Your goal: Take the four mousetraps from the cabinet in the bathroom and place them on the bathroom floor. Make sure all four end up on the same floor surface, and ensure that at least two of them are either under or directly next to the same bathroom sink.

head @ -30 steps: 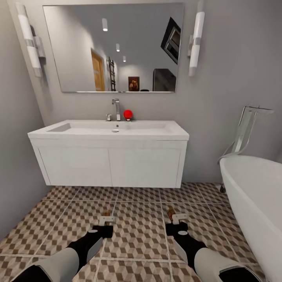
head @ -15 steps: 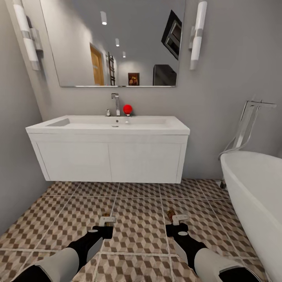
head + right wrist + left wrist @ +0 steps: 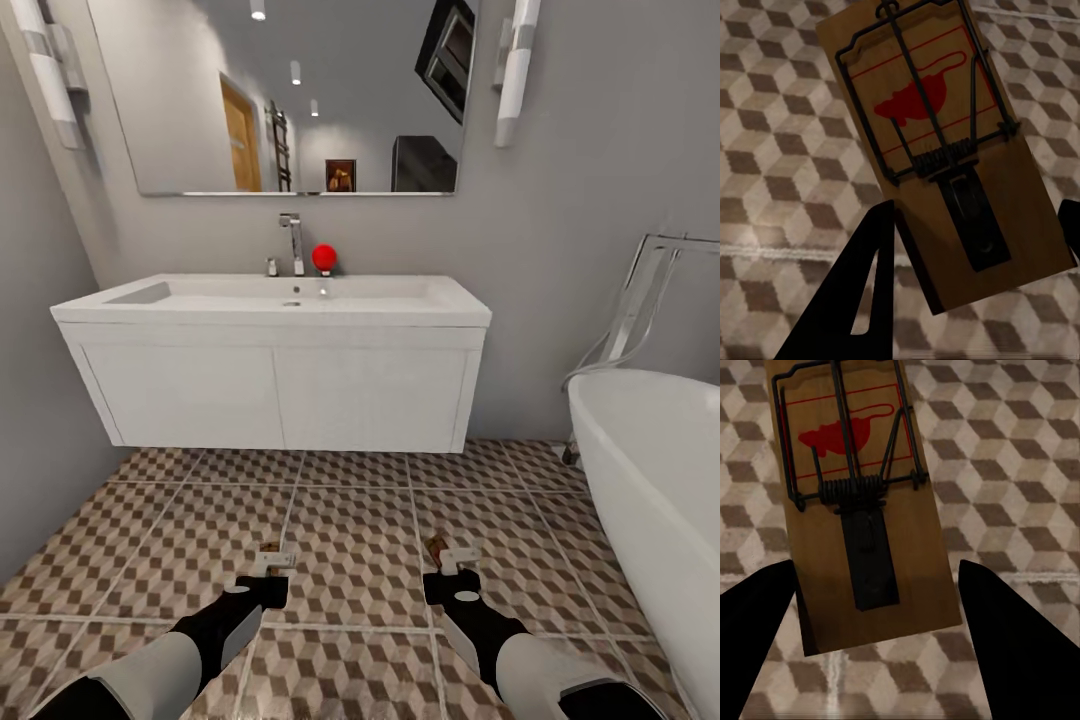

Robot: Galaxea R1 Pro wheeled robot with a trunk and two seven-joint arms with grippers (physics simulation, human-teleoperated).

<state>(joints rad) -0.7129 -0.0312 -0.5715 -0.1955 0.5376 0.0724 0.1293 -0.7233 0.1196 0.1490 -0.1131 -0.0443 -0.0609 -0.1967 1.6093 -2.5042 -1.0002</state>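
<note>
Head view, left claw: the left claw (image 3: pixel 272 562) hangs low over the bathroom floor (image 3: pixel 350 520), at the end of a black and white forearm. A small tan mousetrap (image 3: pixel 270 548) sticks out forward from between its pale fingertips.
Head view, right claw: the right claw (image 3: pixel 452 558) hangs at about the same height, well apart from the left one. A second mousetrap (image 3: pixel 435 548) shows at its tip, tilted a little toward the left arm.
Head view, room: a white wall-hung sink unit (image 3: pixel 275 375) stands ahead of both arms, with a tap (image 3: pixel 292 243) and a red ball (image 3: pixel 323 257) on its rim, under a mirror (image 3: pixel 290 95). A white bathtub (image 3: pixel 650 470) sits on the right.
Left wrist view: the trap (image 3: pixel 859 495) lies flat between the two dark fingers (image 3: pixel 754 622), its near end between them. The jaws stand narrowed to the board's width, each at one long edge, holding it. Dark wire, spring and red mouse mark face up; patterned tiles lie behind.
Right wrist view: the other trap (image 3: pixel 945 157) sits skewed between the fingers (image 3: pixel 862 292). One finger touches a long edge near the board's end; the other shows just at the frame edge, so the claw is closed to the board's width around it.
</note>
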